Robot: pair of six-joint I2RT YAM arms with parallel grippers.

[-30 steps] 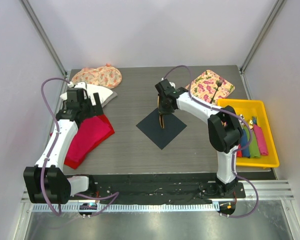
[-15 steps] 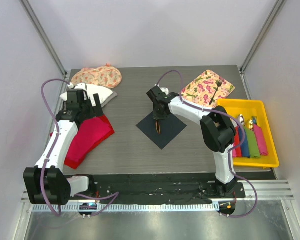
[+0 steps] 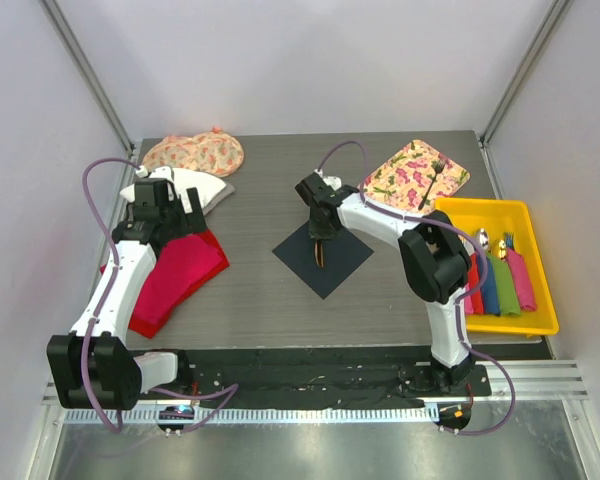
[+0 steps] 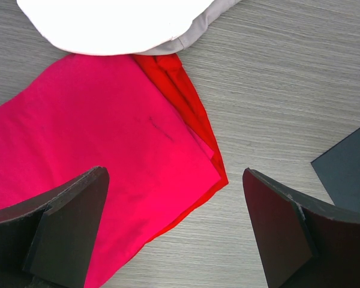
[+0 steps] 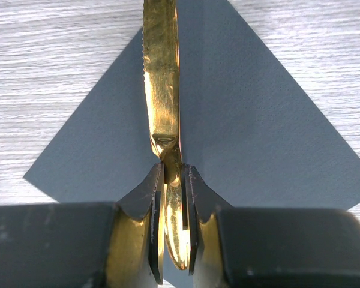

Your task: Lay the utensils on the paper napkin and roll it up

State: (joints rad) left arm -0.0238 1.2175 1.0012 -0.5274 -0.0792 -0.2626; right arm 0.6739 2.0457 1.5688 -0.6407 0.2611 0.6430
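The gold knife (image 5: 161, 78) is pinched by its handle in the right hand (image 5: 171, 180), whose fingers (image 5: 153, 198) are closed narrowly on it. Its serrated blade runs out ahead of the hand along the diagonal of the paper napkin (image 5: 252, 120). I cannot tell whether the blade rests on the paper or hangs just above it. From overhead, the napkin (image 3: 345, 255) lies corner-on like a diamond near the middle of the surface (image 3: 270, 300), with the right hand (image 3: 322, 235) over its far half. Bare grey wood grain rings all four edges.

The left hand (image 4: 174, 198) is spread wide and holds nothing. It hovers over the far end of a red cloth (image 4: 90, 138), well to the left of the napkin. A white cloth (image 4: 114, 24) touches the red one's far edge. Well off to the right sits a yellow tray (image 3: 540, 325) with coloured rolled bundles (image 3: 500, 285) inside. Floral cloths lie at the far left (image 3: 195, 153) and far right (image 3: 417, 172).
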